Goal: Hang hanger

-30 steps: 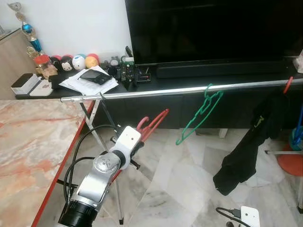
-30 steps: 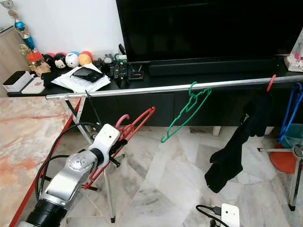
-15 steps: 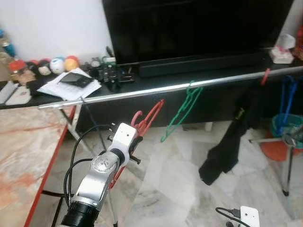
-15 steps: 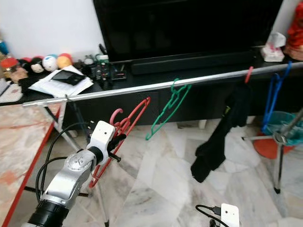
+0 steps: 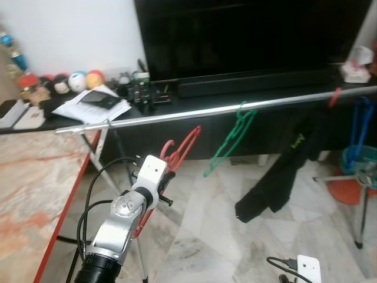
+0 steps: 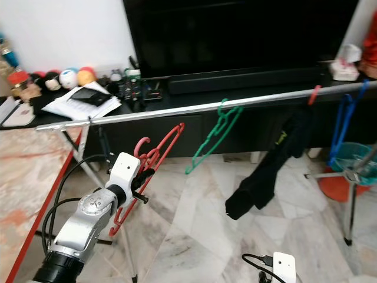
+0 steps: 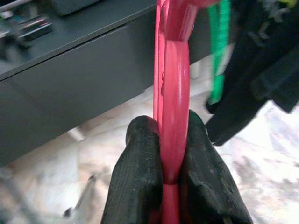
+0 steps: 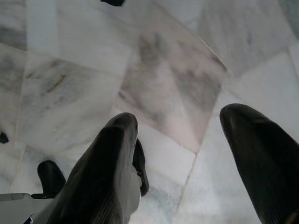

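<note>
I count one red hanger [image 7: 172, 116] pinched in left gripper [image 7: 170, 163] | one green hanger [image 5: 232, 138] on rail [image 5: 177, 117] ahead | right gripper [image 8: 187, 154] spread | camera shifted; grip unchanged.

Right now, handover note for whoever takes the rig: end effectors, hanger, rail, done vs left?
Left end effector: shut on the red hanger, held up below and in front of the metal rail.
Right end effector: open, idle, pointed at the marble floor.
Already on the rail: green hanger, black garment.
Done: hanger grasped and lifted.
Left: raise the hook over the rail, probably in the bare stretch to the robot's left of the green one, seat it, release.
</note>
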Tool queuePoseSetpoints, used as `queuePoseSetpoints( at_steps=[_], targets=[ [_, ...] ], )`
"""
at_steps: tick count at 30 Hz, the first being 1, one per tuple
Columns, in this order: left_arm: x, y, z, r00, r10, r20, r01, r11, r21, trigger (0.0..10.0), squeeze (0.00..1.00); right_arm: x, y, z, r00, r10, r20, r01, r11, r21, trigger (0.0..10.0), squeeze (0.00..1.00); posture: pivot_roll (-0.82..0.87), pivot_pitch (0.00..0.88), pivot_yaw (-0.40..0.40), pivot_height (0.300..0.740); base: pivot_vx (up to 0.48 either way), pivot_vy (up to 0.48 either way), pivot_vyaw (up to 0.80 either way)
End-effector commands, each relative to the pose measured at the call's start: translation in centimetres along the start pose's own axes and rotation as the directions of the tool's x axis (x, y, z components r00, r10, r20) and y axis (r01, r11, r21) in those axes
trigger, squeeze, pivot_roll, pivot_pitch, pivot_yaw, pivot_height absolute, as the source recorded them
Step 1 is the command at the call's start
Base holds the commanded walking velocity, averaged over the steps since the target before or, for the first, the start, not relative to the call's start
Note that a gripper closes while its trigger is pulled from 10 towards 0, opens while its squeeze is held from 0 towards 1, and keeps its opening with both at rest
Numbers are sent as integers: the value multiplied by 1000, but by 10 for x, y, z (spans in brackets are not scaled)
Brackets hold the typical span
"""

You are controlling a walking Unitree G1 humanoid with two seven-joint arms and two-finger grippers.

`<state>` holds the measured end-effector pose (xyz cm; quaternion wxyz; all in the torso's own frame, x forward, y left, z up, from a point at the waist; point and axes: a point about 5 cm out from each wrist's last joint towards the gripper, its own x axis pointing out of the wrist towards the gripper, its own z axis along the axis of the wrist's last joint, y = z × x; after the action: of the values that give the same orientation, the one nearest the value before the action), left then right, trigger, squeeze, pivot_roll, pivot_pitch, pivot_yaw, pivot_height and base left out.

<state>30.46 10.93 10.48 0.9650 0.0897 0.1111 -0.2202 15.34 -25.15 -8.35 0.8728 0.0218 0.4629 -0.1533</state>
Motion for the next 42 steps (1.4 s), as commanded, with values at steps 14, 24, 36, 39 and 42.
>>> queuePoseSetpoints(
  at_steps=[14,24,36,39,42],
  targets=[
    [-1,2,-1,1000,4,-8,-4,1000,-7,10000,0,0,1,-3,1000,4,-18,-4,1000,5,10000,0,-45,0,83,740,0,0,-758],
    [-1,2,-1,1000,1,-17,-1,1000,-10,10000,0,0,1,-3,1000,5,-21,-5,1000,6,10000,0,-45,0,84,740,0,0,-700],
    [-1,1,0,1000,3,-6,-3,1000,0,10000,0,0,1,-4,1000,5,-21,-5,1000,7,10000,0,-44,0,85,740,0,120,-743],
    [0,1,0,1000,1,-4,-1,1000,1,10000,0,0,1,-4,1000,5,-20,-5,1000,8,10000,0,-44,0,85,740,0,0,-737],
    [0,0,1,1000,-3,-6,3,1000,3,10000,0,0,1,-3,1000,5,-16,-5,1000,11,10000,0,-44,0,85,740,0,0,-421]
  ],
)
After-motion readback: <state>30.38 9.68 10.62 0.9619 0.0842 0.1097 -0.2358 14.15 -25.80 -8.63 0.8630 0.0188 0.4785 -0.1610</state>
